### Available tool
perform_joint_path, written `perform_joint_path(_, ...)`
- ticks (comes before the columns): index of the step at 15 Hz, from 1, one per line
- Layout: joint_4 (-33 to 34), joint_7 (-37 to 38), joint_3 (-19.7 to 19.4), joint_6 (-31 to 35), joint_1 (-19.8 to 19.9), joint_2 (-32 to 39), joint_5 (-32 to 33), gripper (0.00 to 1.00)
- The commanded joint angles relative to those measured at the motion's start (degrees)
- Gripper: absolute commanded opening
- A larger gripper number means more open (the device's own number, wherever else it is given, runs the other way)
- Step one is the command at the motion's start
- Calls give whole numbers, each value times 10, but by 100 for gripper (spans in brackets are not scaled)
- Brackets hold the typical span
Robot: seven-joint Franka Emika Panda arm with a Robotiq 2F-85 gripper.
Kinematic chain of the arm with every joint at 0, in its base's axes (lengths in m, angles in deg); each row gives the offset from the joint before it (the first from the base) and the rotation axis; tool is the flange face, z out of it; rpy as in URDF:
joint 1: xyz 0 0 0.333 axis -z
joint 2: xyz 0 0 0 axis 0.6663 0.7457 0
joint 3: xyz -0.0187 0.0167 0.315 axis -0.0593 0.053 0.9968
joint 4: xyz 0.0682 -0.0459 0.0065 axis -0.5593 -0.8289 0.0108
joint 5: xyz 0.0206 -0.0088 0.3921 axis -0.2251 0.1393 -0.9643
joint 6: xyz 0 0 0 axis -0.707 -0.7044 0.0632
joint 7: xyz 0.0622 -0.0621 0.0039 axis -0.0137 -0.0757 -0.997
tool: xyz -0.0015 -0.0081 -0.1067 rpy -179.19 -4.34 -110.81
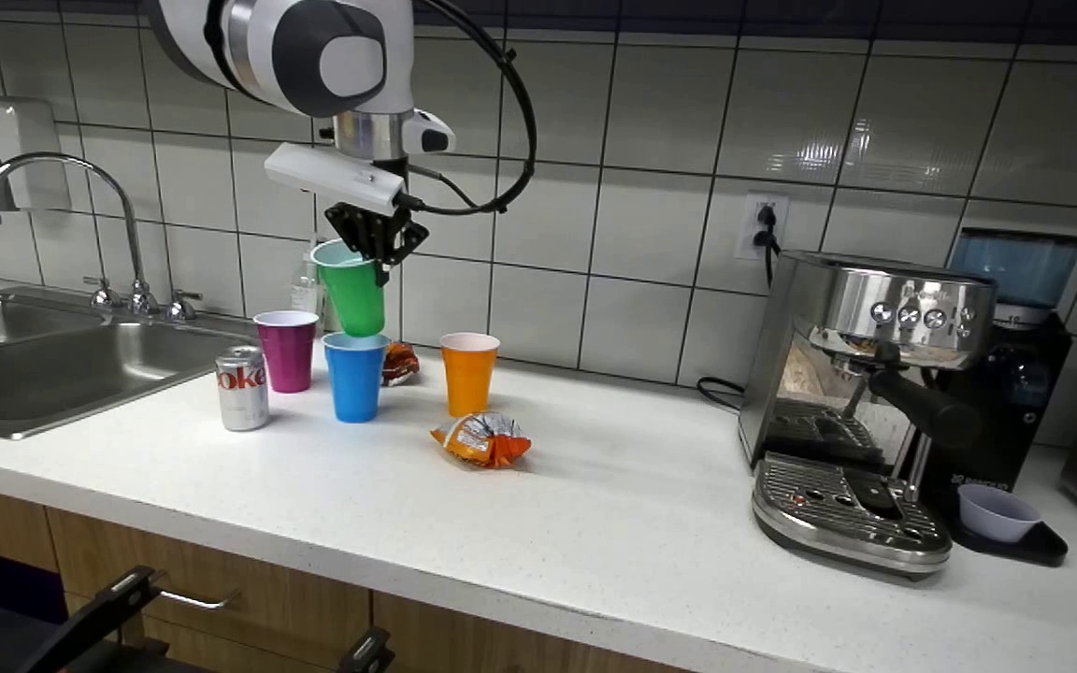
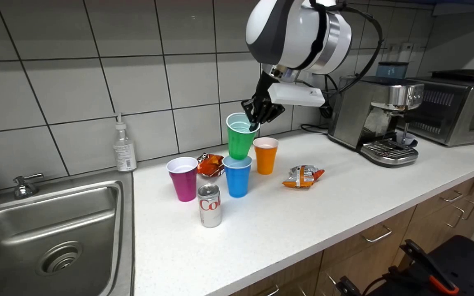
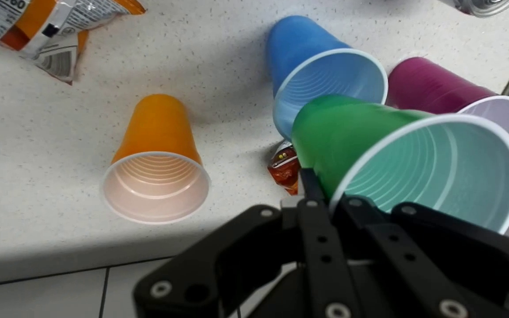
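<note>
Rim pinch: our gripper (image 3: 330,192) is nearly closed, with the wall of the green cup (image 1: 352,294) caught at the rim.
Cup over cup: the green cup hangs, leaning slightly, above the worktop (image 2: 286,218), towards the edge by the sink (image 2: 126,250) and nearer the back edge than the front; its base shows at the mouth of the blue cup (image 1: 355,385), and we cannot tell whether they touch.
Handling: held at one side, the green cup could swing about the pinch, so we judge it best to move slowly, level its rim, centre its base over the blue mouth and squeeze only lightly.
Plastic: the cups look thin, smooth and tapered, pale inside; in the wrist view we see ringed ridges within.
Upright neighbours: the magenta cup (image 2: 184,181) stands nearer the sink edge, the orange cup (image 1: 470,376) farther from it.
Metal: the silver can (image 2: 210,207), a plain cylinder, stands on the front-edge side of the magenta cup.
Crinkled wrap: the orange bag (image 1: 482,441) lies on the front-edge side of the orange cup; the reddish bag (image 2: 211,165) lies by the back edge.
Surface: white, finely speckled.
</note>
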Motion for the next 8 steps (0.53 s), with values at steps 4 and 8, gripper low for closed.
perform_joint_path(4, 10, -7, -7, -17, 0, 1, -3, 1)
perform_joint_path(8, 12, -10, -4, -15, -4, 8, -9, 1)
